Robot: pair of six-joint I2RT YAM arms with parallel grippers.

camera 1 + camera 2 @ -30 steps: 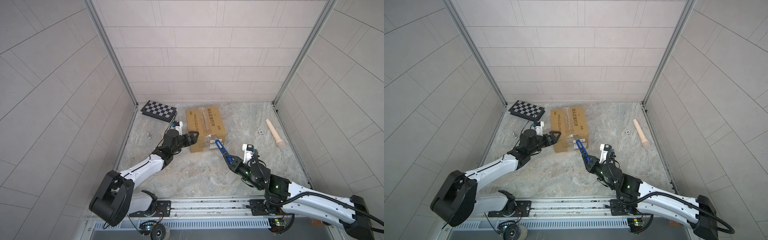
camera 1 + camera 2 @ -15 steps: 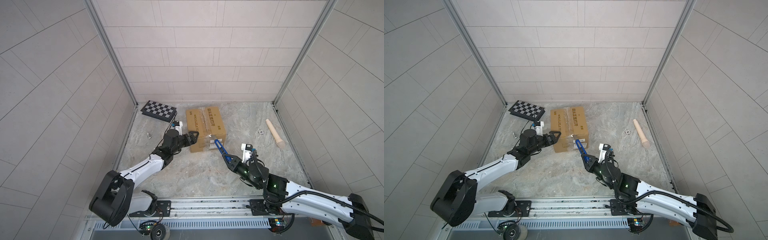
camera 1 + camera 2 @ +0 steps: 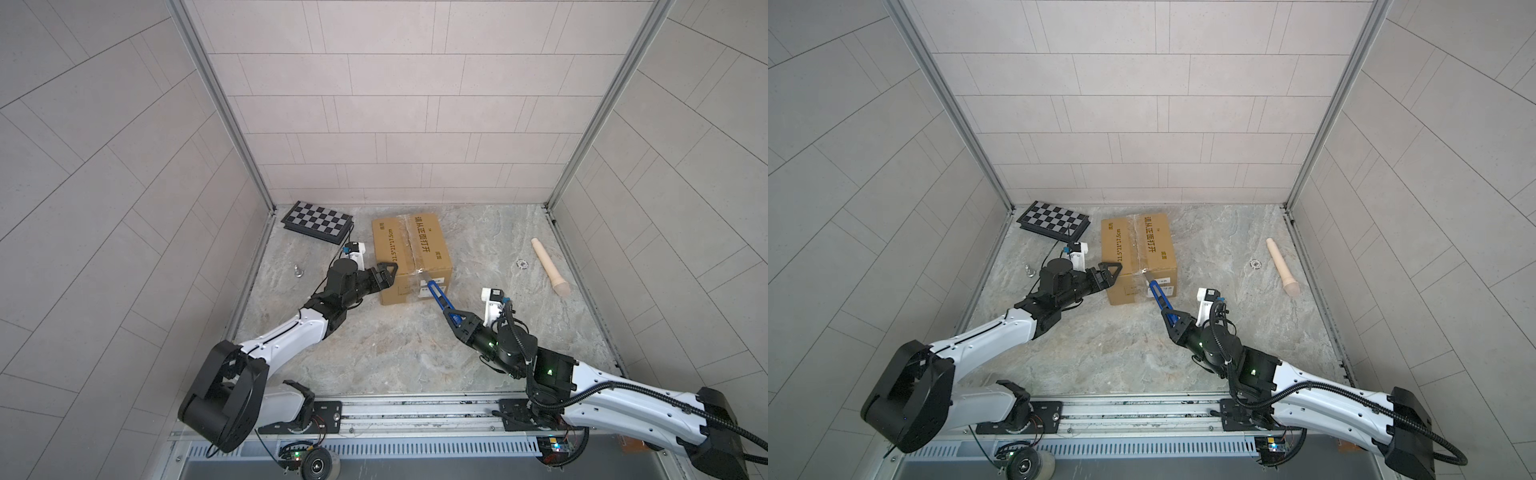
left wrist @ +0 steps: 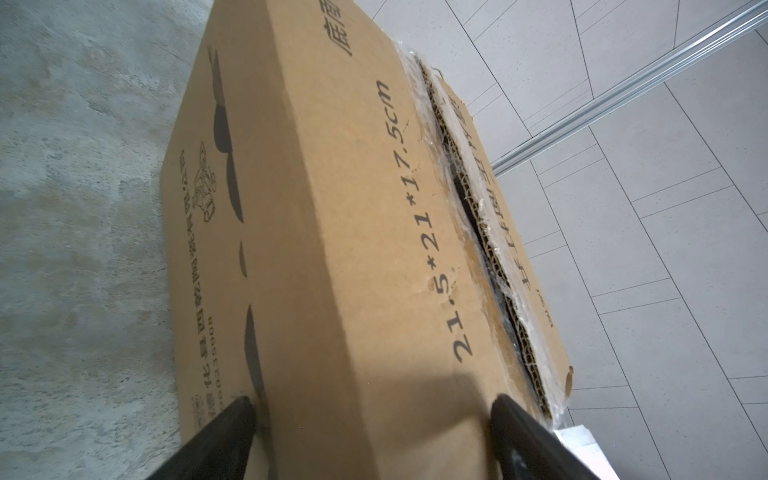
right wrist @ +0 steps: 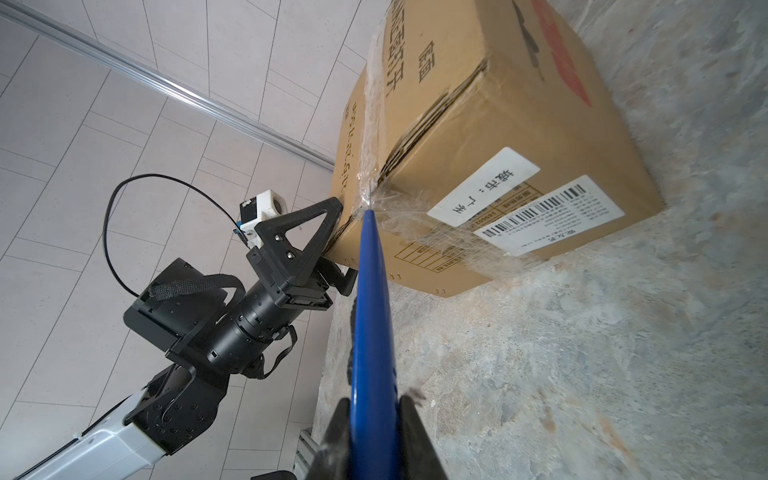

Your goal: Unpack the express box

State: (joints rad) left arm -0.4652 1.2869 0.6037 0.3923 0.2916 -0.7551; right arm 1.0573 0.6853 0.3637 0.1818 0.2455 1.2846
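Marbled desk (image 3: 374, 353) holds the express box (image 3: 409, 249) toward its rear. Stiff card, probably light and slidey: brace its corner edges. Left pincer (image 3: 384, 277) gapes wide astride a near corner; right pincer (image 3: 455, 322) clamps a blue cutter (image 3: 436, 293) at its taped seam.

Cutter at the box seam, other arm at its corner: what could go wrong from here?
1. The left tool stands open astride a corner of the express box, not clamped; a push from the blue cutter might slide the box.
2. The right tool holds the cutter by its rear end only, so it may twist in the grip.
3. The blade tip sits at the tape, close to the left tool's finger; they could clash.
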